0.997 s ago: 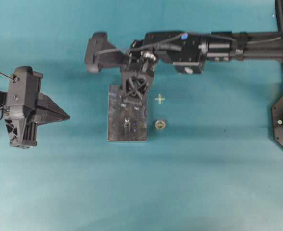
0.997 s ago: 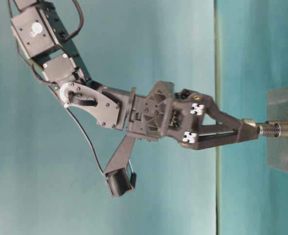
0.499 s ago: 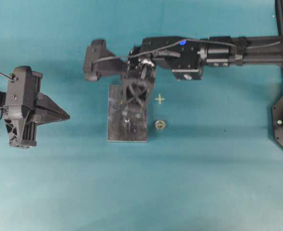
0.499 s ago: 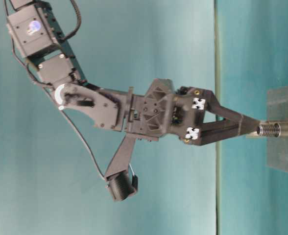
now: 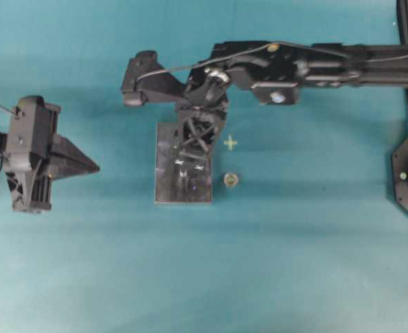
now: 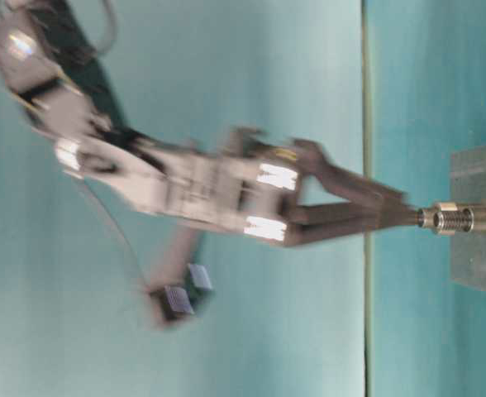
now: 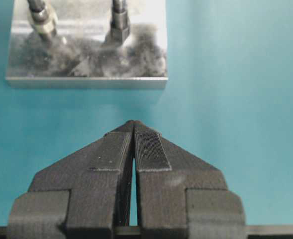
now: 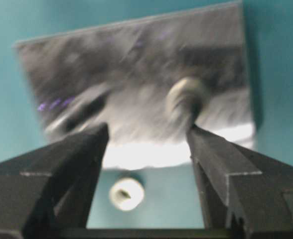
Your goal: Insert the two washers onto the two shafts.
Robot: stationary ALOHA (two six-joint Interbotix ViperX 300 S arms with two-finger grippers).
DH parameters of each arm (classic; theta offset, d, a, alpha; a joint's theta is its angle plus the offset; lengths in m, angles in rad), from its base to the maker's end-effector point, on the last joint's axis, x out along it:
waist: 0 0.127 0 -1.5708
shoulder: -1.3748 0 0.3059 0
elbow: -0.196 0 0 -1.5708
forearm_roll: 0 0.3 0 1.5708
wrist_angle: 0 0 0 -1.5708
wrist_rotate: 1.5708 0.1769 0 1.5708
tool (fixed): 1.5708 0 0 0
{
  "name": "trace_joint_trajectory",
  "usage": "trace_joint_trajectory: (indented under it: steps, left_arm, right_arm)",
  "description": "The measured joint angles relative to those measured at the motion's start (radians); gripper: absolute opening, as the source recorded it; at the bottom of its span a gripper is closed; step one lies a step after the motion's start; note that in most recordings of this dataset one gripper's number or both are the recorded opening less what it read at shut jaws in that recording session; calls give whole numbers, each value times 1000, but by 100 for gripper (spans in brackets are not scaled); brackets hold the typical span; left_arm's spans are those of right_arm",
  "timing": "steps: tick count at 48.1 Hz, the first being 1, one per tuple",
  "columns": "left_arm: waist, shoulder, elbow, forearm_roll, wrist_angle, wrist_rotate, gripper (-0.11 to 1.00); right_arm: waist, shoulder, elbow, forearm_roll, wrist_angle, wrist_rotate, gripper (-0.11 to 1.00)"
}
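- One small pale washer [image 8: 126, 193], ring-shaped, lies flat beside the plate [image 8: 136, 79].
- My right gripper [image 8: 146, 137] gapes empty; left gripper [image 7: 133, 130] pressed together.

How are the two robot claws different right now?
The left gripper is shut, tips touching; the right gripper is open, with a gap between its fingers. The left gripper sits off to the side of the metal plate; the right gripper is over it. Both are black.

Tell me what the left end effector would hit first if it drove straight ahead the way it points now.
Probably the near edge of the metal plate; the shut left end effector has only bare teal table between it and the plate.
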Motion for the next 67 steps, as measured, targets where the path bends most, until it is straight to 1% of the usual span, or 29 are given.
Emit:
trace_joint_trajectory:
  steps: [13,22,27,36,41,50,59,64,67]
  left_arm:
    - [2,-12,5,0,-2,-2,0]
    - [0,-14,5,0,0,-2,0]
    - [0,-12,5,0,-2,-2,0]
    - [0,-9,5,0,0,-3,0]
    - [0,-8,5,0,-2,-3,0]
    - [0,5,5,0,-2,-3,0]
    - [0,8,5,0,-11,-3,0]
    - [0,11,5,0,-17,-3,0]
    - [0,14,5,0,-21,-3,0]
  right_arm:
    - [11,-137,150,3,-2,-2,67]
    - [40,-153,319,8,-110,0,69]
    - [52,-138,379,11,-175,6,72]
    - [71,-107,399,12,-276,9,84]
    - [77,-98,402,11,-308,11,84]
    - [89,-72,413,11,-324,14,84]
    - [109,-44,413,2,-347,40,83]
    - [112,-37,413,-25,-362,60,77]
    - [112,-32,413,-48,-364,71,71]
